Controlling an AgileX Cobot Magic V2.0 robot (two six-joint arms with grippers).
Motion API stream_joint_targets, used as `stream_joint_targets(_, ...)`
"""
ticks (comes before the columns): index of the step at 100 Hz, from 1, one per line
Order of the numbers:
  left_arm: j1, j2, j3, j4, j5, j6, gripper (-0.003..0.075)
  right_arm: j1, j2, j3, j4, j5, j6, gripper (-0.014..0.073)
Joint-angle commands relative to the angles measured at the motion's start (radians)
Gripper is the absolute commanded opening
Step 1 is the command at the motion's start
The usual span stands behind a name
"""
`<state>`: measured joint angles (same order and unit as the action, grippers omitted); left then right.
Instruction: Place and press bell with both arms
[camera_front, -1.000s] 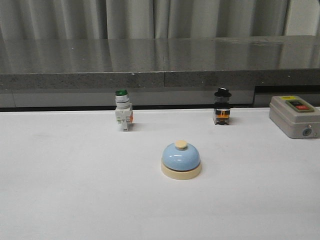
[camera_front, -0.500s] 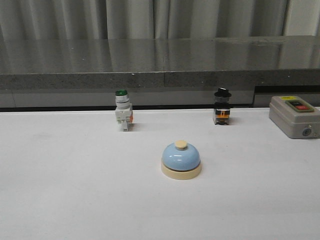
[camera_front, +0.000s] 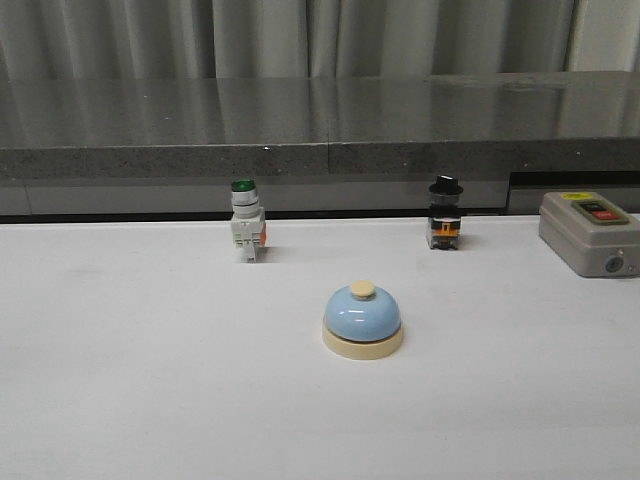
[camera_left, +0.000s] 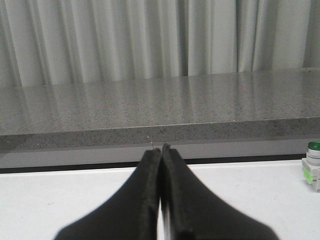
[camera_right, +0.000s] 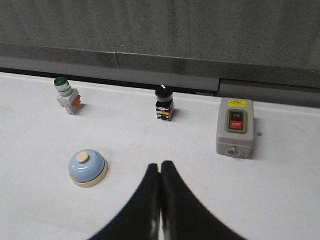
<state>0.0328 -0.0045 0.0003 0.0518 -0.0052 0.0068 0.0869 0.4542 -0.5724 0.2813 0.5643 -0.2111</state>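
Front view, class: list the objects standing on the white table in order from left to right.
Green-capped push-button switch → light-blue bell → black-knobbed selector switch → grey box with red and green buttons.

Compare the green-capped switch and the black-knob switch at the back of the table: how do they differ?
The green-capped switch has a white body and a round green cap; the black-knob switch has a dark body with an orange patch and a black knob. The green one stands to the bell's left, the black one to its right. Both stand apart from the bell near the table's back edge.
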Motion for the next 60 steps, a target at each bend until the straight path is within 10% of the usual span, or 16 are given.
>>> stream_joint_targets(1, 0.003, -0.029, 0.044, -0.007, -0.082, -0.013, -0.002, -0.006, 0.005, -0.025, 0.004, -0.069, -0.012, -0.006)
stream_joint_targets(60, 0.003, -0.029, 0.044, -0.007, -0.082, -0.013, -0.002, -0.018, -0.273, 0.299, -0.298, -0.458, 0.221, -0.006)
